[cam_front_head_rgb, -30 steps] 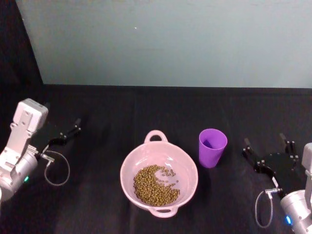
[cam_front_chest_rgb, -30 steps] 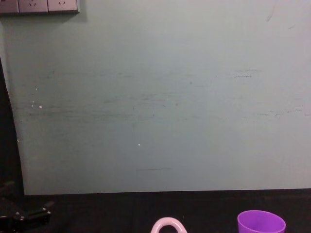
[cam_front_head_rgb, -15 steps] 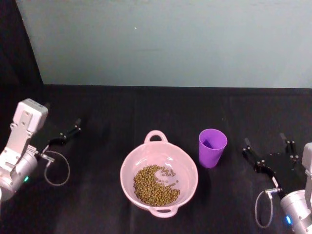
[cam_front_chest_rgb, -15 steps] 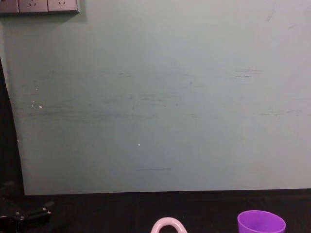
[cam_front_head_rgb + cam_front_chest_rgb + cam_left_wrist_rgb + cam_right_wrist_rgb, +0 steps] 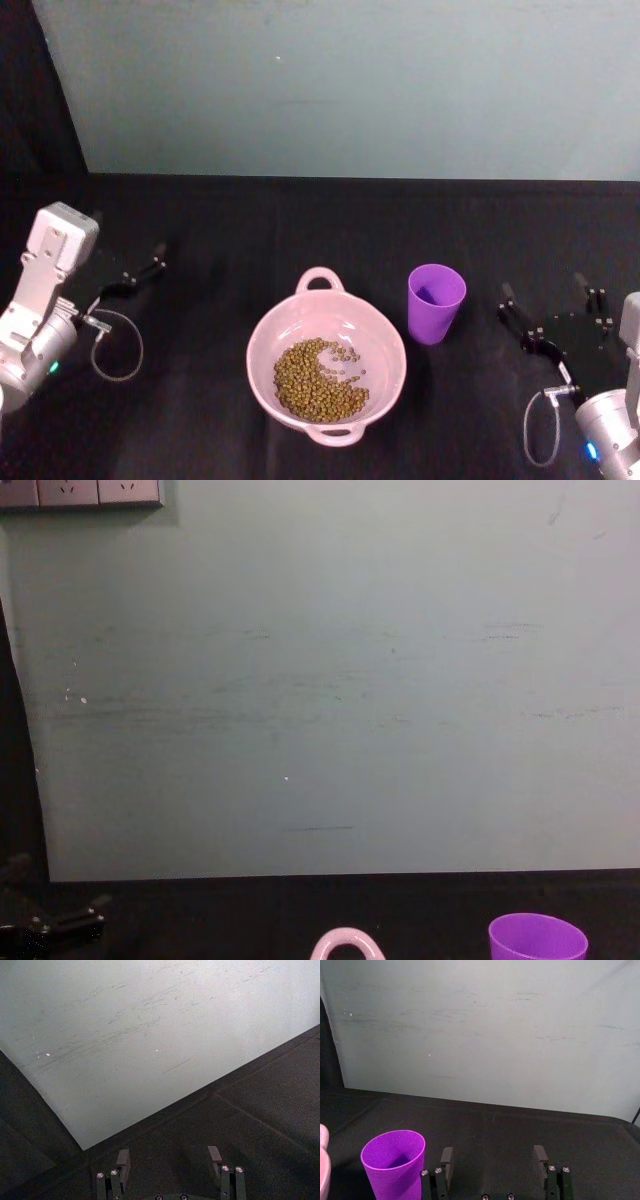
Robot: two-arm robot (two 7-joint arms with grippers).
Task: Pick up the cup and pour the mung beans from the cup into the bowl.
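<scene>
Beans lie in the bowl; cup upright.
Keep your spread right claw (image 5: pixel 552 303) clear of the smooth purple plastic cup (image 5: pixel 436 302) beside the pale pink plastic bowl (image 5: pixel 383 335) of mung beans (image 5: pixel 320 379); the spread left claw (image 5: pixel 170 1160) sits parked far left.

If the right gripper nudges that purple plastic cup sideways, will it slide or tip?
Probably tip. The smooth bright purple plastic cup tapers to a narrow base and stands tall, so a high push likely topples it. It looks empty, since the mung beans already lie in the pale pink bowl, so it is likely light. The open right gripper is beside it, apart.
</scene>
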